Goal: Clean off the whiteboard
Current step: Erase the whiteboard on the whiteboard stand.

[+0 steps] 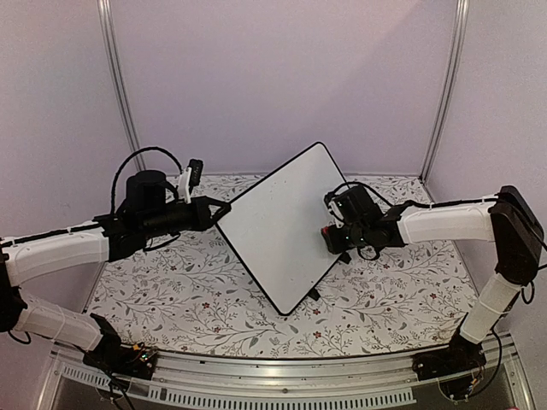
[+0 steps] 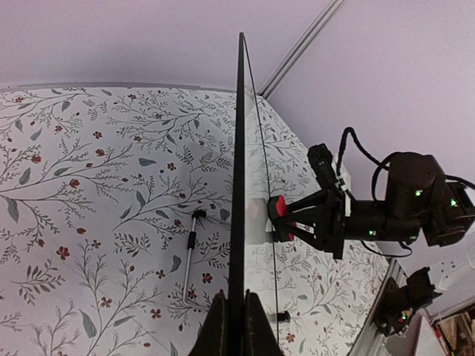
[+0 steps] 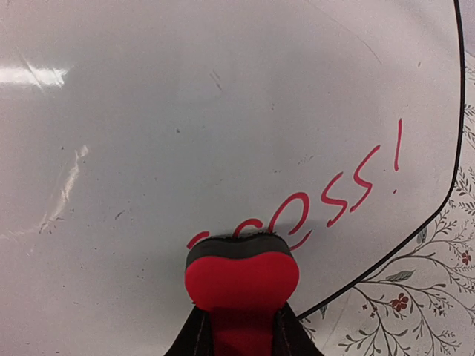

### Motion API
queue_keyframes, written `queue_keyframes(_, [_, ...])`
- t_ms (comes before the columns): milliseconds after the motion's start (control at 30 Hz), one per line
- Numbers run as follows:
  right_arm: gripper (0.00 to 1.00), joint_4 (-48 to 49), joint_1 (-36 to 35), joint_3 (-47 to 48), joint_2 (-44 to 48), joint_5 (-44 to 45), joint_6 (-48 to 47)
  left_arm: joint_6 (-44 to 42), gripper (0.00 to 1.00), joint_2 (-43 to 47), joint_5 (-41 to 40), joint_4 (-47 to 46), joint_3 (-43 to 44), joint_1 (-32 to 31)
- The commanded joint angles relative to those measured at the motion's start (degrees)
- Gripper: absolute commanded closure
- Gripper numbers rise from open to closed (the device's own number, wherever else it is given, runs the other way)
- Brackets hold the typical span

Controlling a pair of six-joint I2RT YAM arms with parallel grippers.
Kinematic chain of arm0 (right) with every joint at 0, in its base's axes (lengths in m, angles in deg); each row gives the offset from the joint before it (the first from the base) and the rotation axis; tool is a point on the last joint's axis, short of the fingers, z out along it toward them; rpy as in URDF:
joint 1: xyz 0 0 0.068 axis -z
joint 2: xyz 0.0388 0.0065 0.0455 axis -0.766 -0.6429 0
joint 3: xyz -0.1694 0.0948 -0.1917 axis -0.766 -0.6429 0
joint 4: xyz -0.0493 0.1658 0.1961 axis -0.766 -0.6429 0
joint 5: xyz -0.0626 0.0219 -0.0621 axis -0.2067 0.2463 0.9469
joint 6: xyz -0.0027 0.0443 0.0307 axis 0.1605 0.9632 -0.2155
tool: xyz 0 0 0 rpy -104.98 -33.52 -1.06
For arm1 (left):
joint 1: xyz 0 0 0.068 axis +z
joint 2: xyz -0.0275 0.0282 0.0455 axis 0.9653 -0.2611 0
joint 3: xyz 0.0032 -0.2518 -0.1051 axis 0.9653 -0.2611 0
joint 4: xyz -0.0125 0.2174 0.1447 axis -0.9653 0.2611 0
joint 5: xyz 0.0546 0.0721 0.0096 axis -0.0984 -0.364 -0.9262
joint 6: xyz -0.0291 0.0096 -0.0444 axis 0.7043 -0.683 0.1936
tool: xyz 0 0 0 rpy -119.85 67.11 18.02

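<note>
The whiteboard [image 1: 278, 226] stands tilted on one corner in the middle of the table. My left gripper [image 1: 220, 212] is shut on its left corner. In the left wrist view the board's black rim [image 2: 239, 185] shows edge-on, pinched between my left gripper's jaws [image 2: 234, 304]. My right gripper [image 1: 333, 232] is shut on a red eraser [image 3: 241, 278], whose dark felt presses against the board's face [image 3: 185, 111]. The felt covers the start of red handwriting [image 3: 334, 196] near the lower right corner. The eraser [image 2: 277, 208] also shows from the side, touching the board.
A floral cloth [image 1: 171, 290] covers the table. A thin metal rod [image 2: 189, 256] lies on it behind the board, and a small black foot [image 1: 314, 295] sits at the board's lower edge. Metal frame posts [image 1: 120, 85] rise at the back corners against lilac walls.
</note>
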State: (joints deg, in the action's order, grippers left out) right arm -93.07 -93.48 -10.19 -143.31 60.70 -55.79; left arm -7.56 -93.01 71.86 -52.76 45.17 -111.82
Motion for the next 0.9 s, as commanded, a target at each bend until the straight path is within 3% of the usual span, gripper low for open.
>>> queue_keyframes(0, [0.77,0.59,0.68,4.02,-2.96,-1.00,-1.81,-5.32,1.00,0.06,4.90,-0.21,0.11,-1.23])
queue_keyframes(567, [0.76,0.14,1.56,5.10,-1.70,-0.08,-1.72,-5.30,1.00,0.08,4.92,-0.21,0.11,-1.23])
queue_keyframes(867, [0.77,0.49,1.43,3.14,-2.77,-4.70,-2.80,-5.36,1.00,0.30,4.67,-0.13,0.02,-1.23])
